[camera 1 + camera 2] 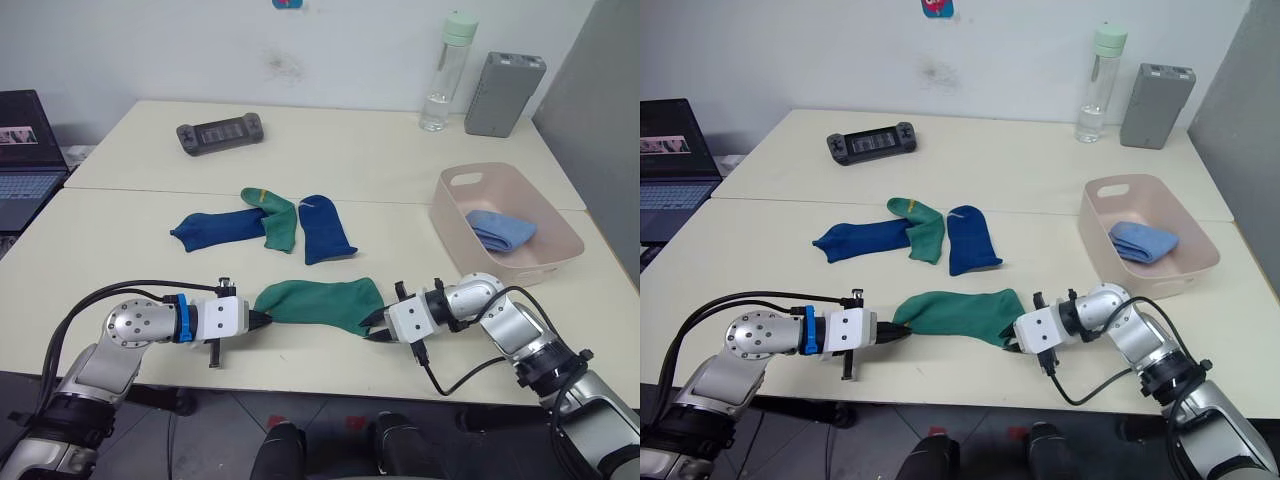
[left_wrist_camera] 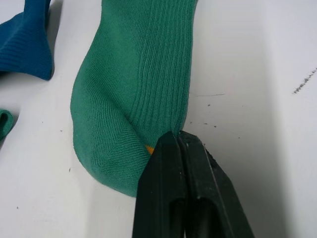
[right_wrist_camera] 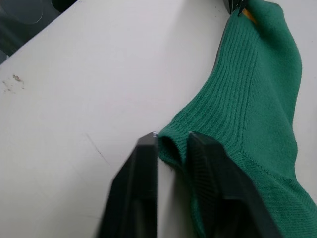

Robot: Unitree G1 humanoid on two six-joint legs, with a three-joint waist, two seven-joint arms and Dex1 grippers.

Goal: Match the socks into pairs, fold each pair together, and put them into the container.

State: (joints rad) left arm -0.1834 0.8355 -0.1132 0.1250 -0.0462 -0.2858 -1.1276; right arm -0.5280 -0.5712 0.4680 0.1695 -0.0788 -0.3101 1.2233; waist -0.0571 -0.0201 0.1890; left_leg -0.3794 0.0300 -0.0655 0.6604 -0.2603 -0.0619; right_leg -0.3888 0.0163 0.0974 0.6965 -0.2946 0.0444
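A green sock [image 1: 320, 303] lies flat near the table's front edge. My left gripper [image 1: 262, 320] is shut on its left end, the toe [image 2: 133, 89]. My right gripper [image 1: 375, 325] is at the sock's right end; its fingers [image 3: 143, 163] stand slightly apart with the ribbed cuff edge [image 3: 171, 146] between them. Behind lie a dark blue sock [image 1: 215, 226], a second green sock [image 1: 275, 215] and another dark blue sock [image 1: 325, 228], partly overlapping. The pink container [image 1: 455, 235] at the right holds folded light blue socks [image 1: 500, 230].
A handheld game console [image 1: 220, 133] lies at the back left. A water bottle [image 1: 440, 75] and a grey ribbed box [image 1: 503, 93] stand at the back right. A laptop [image 1: 25, 160] sits beyond the table's left edge.
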